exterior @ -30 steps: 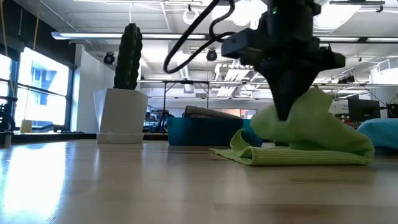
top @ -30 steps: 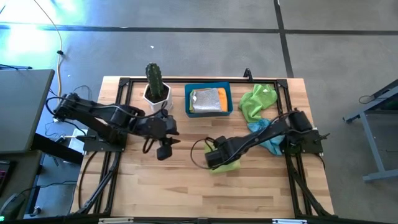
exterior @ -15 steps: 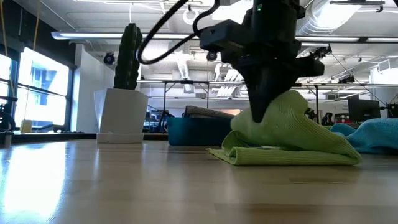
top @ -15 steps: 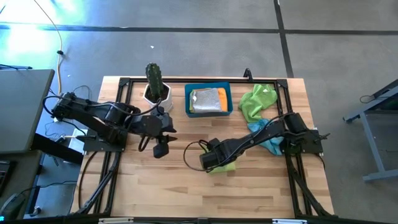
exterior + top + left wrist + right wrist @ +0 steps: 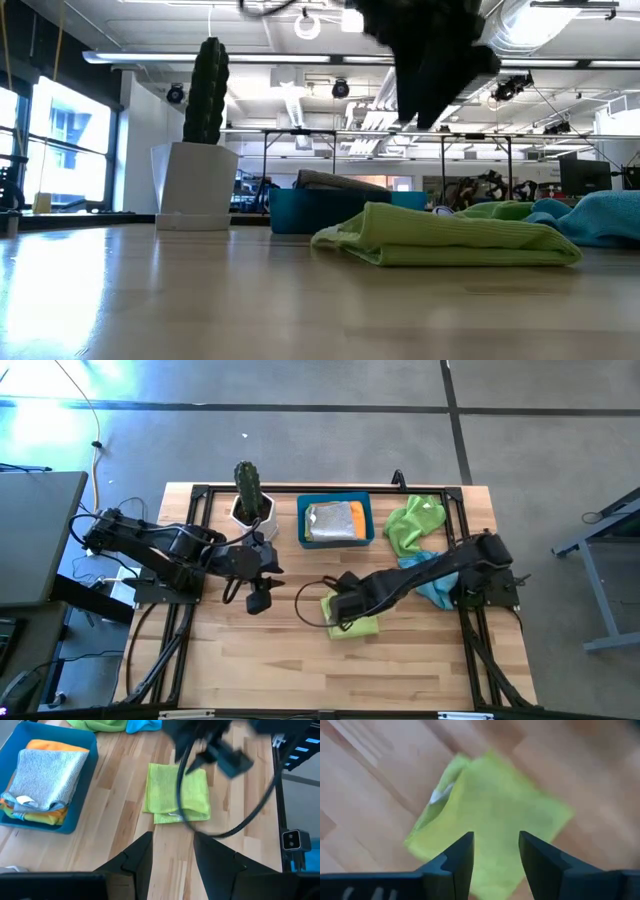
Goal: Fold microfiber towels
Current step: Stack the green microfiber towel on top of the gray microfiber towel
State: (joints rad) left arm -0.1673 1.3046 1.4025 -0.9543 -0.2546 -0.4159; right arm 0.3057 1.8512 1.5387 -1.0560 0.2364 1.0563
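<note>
A lime green microfiber towel (image 5: 358,627) lies folded flat on the wood table, right of its middle in the low view (image 5: 450,238). My right gripper (image 5: 496,837) hangs open above it (image 5: 425,110), clear of the cloth, with nothing between its fingers. My left gripper (image 5: 258,602) waits open to the towel's left, looking across at it (image 5: 177,792). A second lime green towel (image 5: 412,522) and a light blue one (image 5: 432,588) lie crumpled at the right. A folded grey towel (image 5: 47,775) rests on an orange one inside the blue bin (image 5: 303,520).
A cactus in a white pot (image 5: 250,500) stands at the far left, beside the blue bin. A black frame (image 5: 330,490) runs along the table's far edge and both sides. Bare wood (image 5: 330,670) lies toward the near edge.
My right gripper has carried the raised part of the lime green towel toward the table's left edge, then opened, let go and risen. The towel, which stood up in a hump under the fingers, now lies flat and folded over.
</note>
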